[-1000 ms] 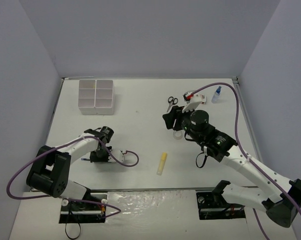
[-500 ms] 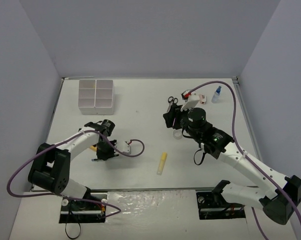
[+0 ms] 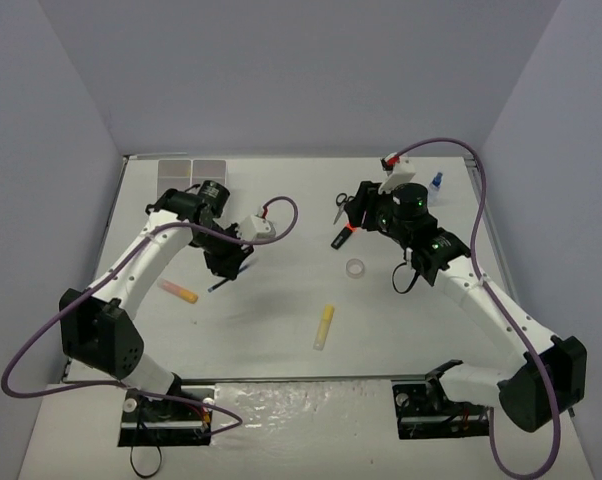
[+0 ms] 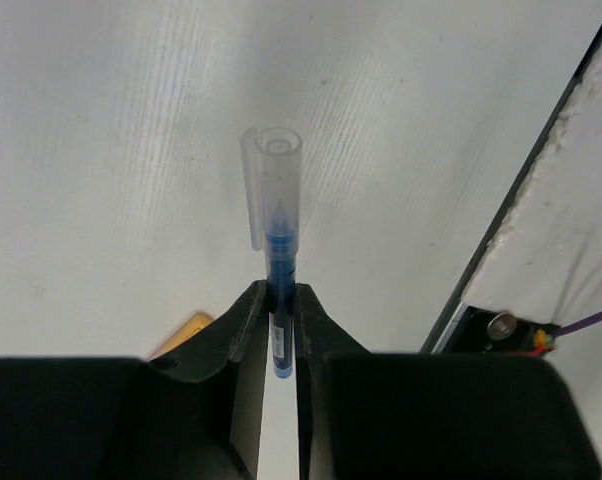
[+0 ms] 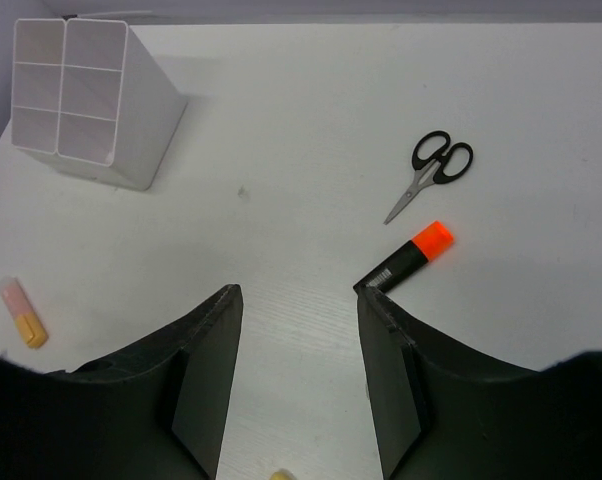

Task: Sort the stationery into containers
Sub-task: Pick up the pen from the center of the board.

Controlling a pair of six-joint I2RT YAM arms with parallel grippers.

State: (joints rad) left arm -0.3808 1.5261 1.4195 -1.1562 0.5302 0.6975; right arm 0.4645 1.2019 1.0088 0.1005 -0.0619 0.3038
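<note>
Left end effector (image 4: 283, 310) clamped on a clear-capped blue pen (image 4: 276, 205); right end effector (image 5: 298, 295) spread wide with only tabletop between its fingers.

The white tabletop (image 3: 281, 300) is walled on three sides. The six-cell organizer tray (image 5: 81, 100) stands at the far left corner, and the small blue-capped bottle (image 3: 436, 182) stands near the far right edge. Between the arms lies open surface carrying the yellow stick (image 3: 324, 327) and the clear tape ring (image 3: 356, 267). The pen carries a small label, unreadable. The pen juts beyond the left fingertips, capped end outward, above the tabletop, with the pink-and-orange piece (image 3: 178, 291) lying near it. The orange-black marker (image 5: 406, 260) lies just beyond the right finger, and the black-handled scissors (image 5: 431, 170) lie farther out.
</note>
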